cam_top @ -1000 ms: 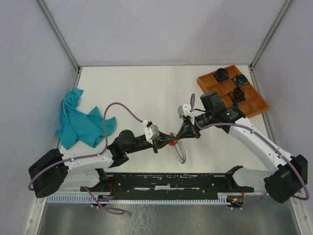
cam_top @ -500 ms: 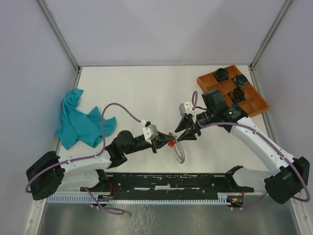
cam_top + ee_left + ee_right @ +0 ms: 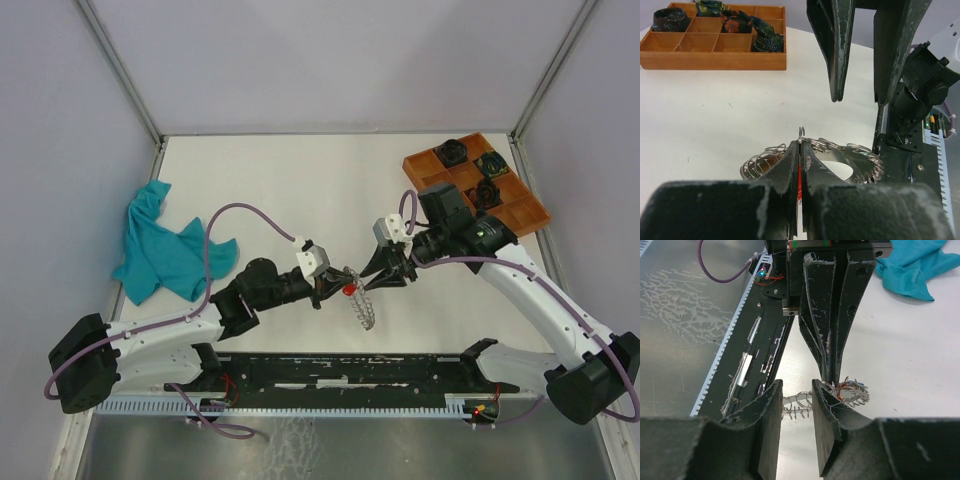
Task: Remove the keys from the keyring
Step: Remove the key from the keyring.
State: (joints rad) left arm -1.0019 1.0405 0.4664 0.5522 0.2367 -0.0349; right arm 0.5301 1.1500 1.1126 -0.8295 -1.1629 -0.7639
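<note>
White tabletop (image 3: 300,180) lies under both your arms. Your left gripper (image 3: 800,146) has its fingers pressed together on a red-tagged key (image 3: 799,182). The coiled keyring (image 3: 860,161) runs from that pinch toward 5 o'clock in the top view, near the table's middle. Your right gripper (image 3: 796,390) stands spread just beside it at 2 o'clock, gripping nothing. Farther out you have the wooden tray (image 3: 523,218) at 1 o'clock and the teal cloth (image 3: 165,250) at 9.
</note>
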